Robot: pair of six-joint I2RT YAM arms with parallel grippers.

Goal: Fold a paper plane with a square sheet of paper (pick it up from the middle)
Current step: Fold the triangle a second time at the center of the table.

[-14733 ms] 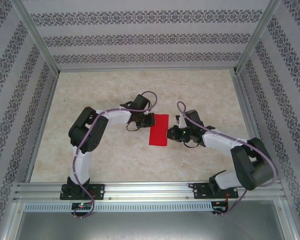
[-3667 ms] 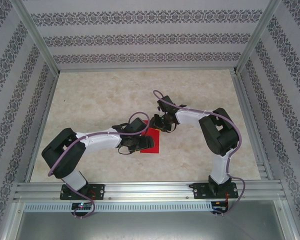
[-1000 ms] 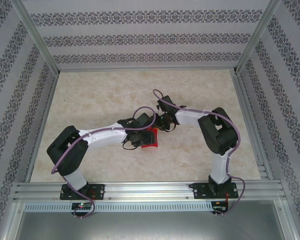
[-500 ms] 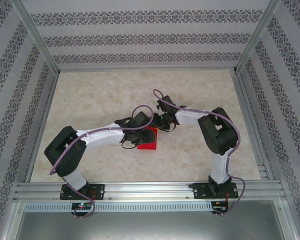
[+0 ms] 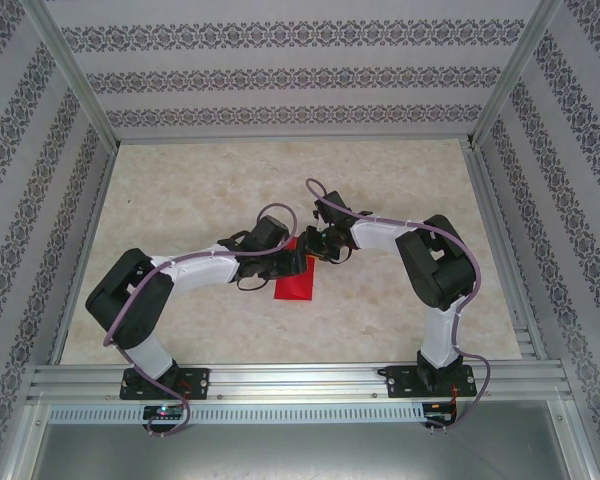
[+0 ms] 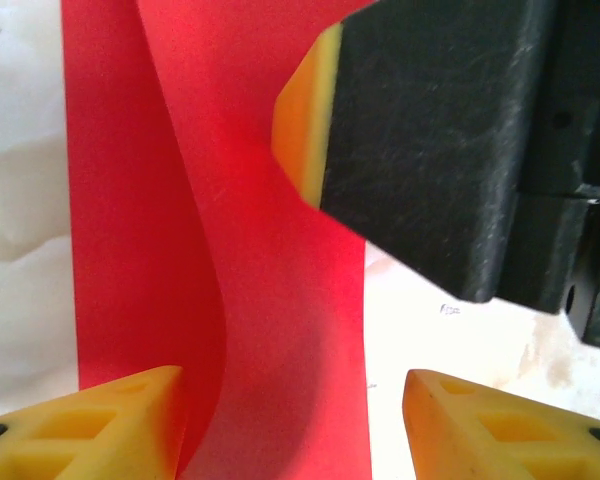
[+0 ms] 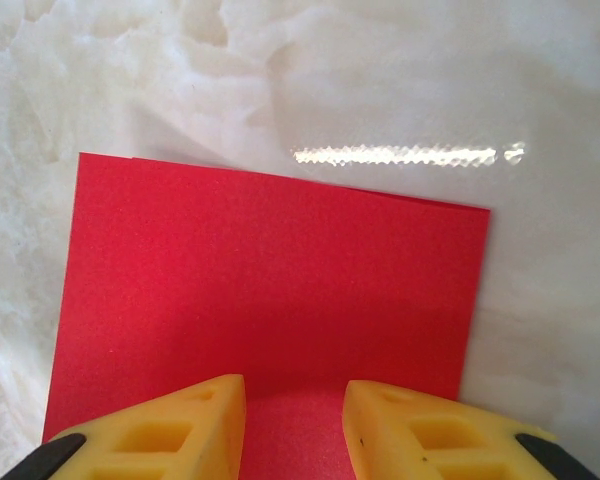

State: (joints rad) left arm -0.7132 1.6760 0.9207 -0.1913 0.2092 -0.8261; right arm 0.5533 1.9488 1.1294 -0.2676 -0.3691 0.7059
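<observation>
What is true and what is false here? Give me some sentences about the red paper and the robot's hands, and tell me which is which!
1. The red paper is plain, with no drawing on it. True.
2. It is already a pointy plane. False: it is a straight-edged sheet, with one part curling up.
3. Both grippers are at the paper. True: the left gripper and the right gripper both reach over it.
4. The paper lies by the back wall. False: it lies near the middle of the table.
5. The left gripper's fingers are squeezed shut. False: they stand apart.
</observation>
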